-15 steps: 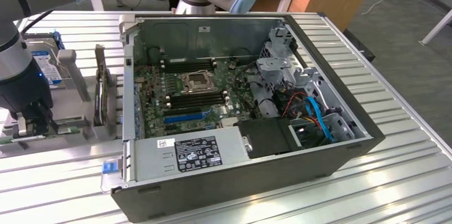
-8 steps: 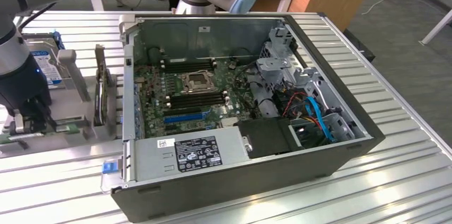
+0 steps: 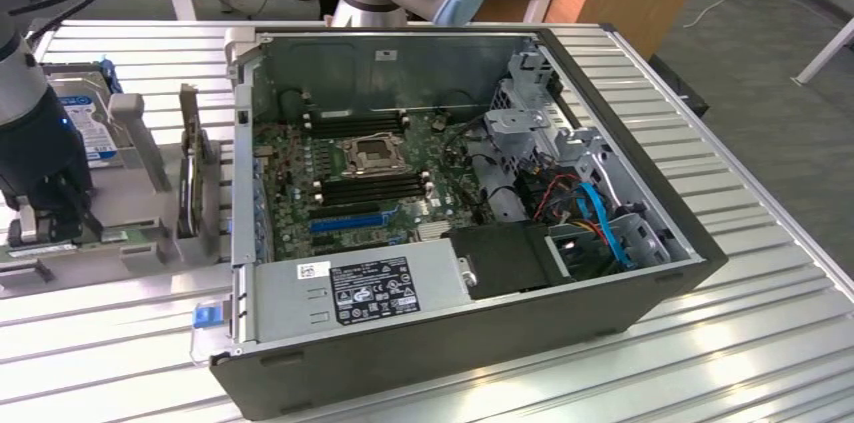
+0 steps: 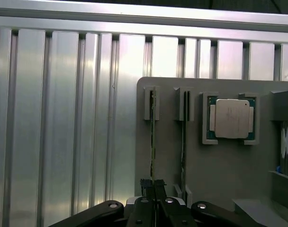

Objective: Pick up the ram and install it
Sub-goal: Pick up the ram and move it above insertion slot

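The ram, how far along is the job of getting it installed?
Done: the end effector is at the gray holder. In hand: it looks closed on the ram, which stands edge-up in its slot, not yet lifted. Left: the lift, and seating it on the motherboard in the open computer case.

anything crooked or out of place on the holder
Nothing stands out: the ram and the second stick stand straight in the grey holder, the processor lies square in its pocket, and the gripper is shut on the ram.
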### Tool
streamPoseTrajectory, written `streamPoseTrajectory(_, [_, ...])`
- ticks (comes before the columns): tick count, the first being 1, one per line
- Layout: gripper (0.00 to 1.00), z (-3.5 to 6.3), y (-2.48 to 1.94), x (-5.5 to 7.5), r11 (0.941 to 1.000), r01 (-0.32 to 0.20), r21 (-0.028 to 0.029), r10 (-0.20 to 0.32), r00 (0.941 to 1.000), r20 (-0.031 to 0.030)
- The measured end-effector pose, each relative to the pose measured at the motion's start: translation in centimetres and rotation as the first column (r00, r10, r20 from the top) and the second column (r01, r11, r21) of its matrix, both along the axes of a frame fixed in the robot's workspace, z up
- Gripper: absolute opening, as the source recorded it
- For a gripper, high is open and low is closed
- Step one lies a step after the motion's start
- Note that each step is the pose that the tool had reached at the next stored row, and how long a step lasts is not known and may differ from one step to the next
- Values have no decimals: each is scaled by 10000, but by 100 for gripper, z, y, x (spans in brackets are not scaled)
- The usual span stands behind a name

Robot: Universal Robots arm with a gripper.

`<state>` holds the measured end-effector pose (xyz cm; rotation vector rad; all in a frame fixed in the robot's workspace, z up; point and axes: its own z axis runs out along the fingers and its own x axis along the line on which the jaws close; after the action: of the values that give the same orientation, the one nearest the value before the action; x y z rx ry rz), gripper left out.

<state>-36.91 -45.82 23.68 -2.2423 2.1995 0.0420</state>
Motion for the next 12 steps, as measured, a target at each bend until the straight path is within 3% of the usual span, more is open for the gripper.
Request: streamPoseTrajectory(12, [12,227,0,4,10000,80,0,-80,10000,0])
